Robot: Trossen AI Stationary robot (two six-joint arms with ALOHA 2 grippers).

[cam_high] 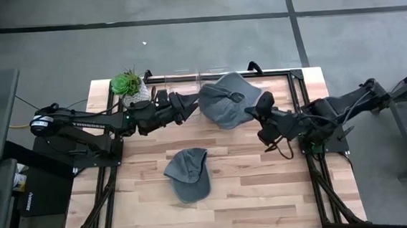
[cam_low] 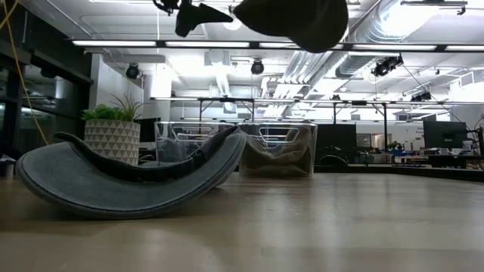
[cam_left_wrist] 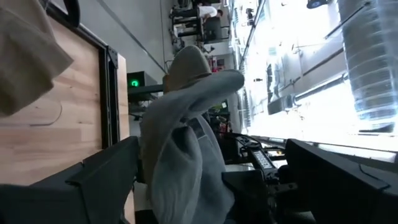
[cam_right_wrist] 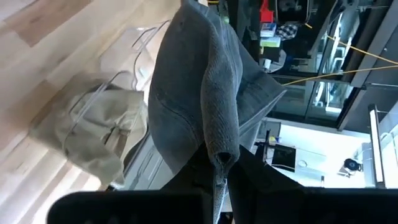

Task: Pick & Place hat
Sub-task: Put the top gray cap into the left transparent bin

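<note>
Both pincers (cam_high: pixel 197 104) clamp the lifted hat (cam_high: pixel 227 98).

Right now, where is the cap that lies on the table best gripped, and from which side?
Grip the cap by its brim edge, coming from above. In the low view it rests crown-down, its brim curving up off the table, so a pincer could probably close over that raised edge.
</note>
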